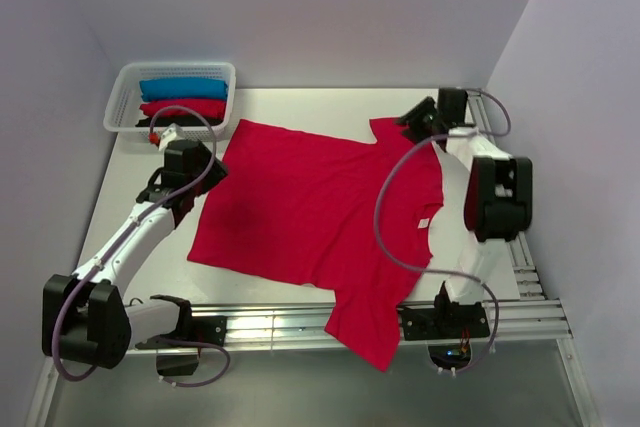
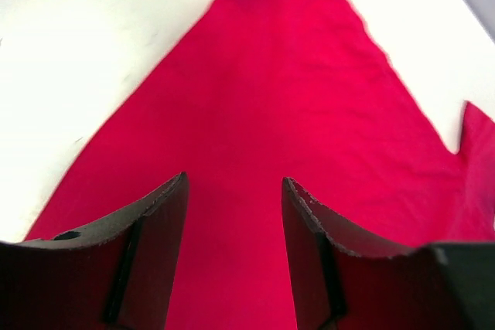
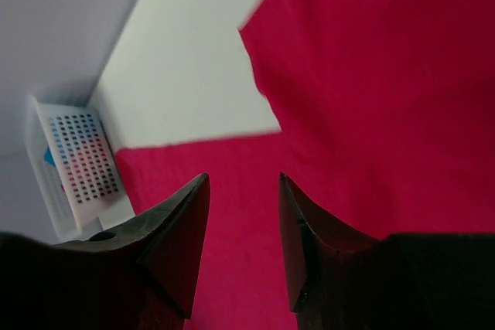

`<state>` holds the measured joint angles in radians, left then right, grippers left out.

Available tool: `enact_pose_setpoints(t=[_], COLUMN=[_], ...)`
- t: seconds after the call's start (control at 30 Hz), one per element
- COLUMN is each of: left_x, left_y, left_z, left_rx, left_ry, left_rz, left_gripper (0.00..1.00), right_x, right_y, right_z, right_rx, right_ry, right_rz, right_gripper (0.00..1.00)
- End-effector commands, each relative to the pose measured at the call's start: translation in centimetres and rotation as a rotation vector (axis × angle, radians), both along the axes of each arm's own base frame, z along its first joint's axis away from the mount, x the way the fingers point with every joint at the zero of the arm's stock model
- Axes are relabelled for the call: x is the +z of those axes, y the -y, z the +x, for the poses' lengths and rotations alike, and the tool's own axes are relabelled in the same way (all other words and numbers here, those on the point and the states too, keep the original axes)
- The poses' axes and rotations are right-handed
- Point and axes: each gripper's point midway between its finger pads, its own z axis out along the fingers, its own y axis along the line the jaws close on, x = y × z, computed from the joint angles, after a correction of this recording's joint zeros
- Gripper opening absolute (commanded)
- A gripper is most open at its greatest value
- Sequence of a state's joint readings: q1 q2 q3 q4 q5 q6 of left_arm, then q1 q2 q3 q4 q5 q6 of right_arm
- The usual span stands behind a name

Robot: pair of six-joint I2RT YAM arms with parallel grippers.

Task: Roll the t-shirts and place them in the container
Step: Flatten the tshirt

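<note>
- A red t-shirt [image 1: 310, 207] [image 2: 294, 98] [image 3: 387, 75] is lying spread flat across the middle of the white counter [image 1: 300, 107]. Its neck is pointing right, with a small white label [image 1: 424, 222] showing there.
- Its near sleeve [image 1: 365, 332] is hanging over the near edge of the counter.
- The left gripper [image 1: 203, 173] [image 2: 234, 179] is hovering at the t-shirt's left hem. Its jaws are standing partly apart with nothing between them; they are not touching the cloth.
- The right gripper [image 1: 415, 115] [image 3: 244, 179] is hanging over the far sleeve [image 1: 395, 132] at the far right. Its jaws are also partly apart and are gripping nothing.
- A white basket [image 1: 175, 65] [image 3: 77, 160] is sitting at the far left corner, holding a blue bundle [image 1: 185, 88] and a red bundle [image 1: 183, 107].
</note>
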<state>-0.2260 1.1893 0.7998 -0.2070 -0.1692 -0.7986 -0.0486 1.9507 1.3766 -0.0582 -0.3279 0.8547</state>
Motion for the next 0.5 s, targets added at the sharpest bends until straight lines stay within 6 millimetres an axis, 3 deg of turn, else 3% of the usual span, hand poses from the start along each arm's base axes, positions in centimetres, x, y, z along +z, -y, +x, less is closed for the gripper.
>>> enact_pose_setpoints(t=[0.0,0.03,0.2,0.27,0.33,0.47], left_x=[-1.6,-1.8,-3.7,-4.4,-5.4,-7.0], left_y=[-1.3,-1.6,-3.4,-2.9,-2.6,-2.1], left_z=[-0.9,-1.1,-2.1,-2.1,-2.1,-2.1], left_rx=[0.053,0.072,0.109,0.088,0.076,0.055], left_ry=[-0.041,-0.045,-0.071,-0.077,-0.101,-0.138], left_rz=[-0.042,-0.055,-0.074,-0.098,-0.116,-0.129], left_gripper=[0.56,0.56,0.57,0.56,0.54,0.52], right_x=[5.1,2.2,-1.3,-3.0,-4.6,-5.5], right_y=[0.5,0.6,1.3,2.1,3.8,4.6], right_z=[-5.1,-7.8,-16.0,-19.0,-20.9,-21.7], right_rx=[-0.005,-0.012,-0.033,-0.061,-0.134,-0.193], right_ry=[0.110,0.033,-0.080,-0.135,-0.197,-0.236], right_rz=[-0.066,-0.087,-0.279,-0.316,-0.373,-0.381], right_gripper=[0.48,0.46,0.47,0.47,0.41,0.31])
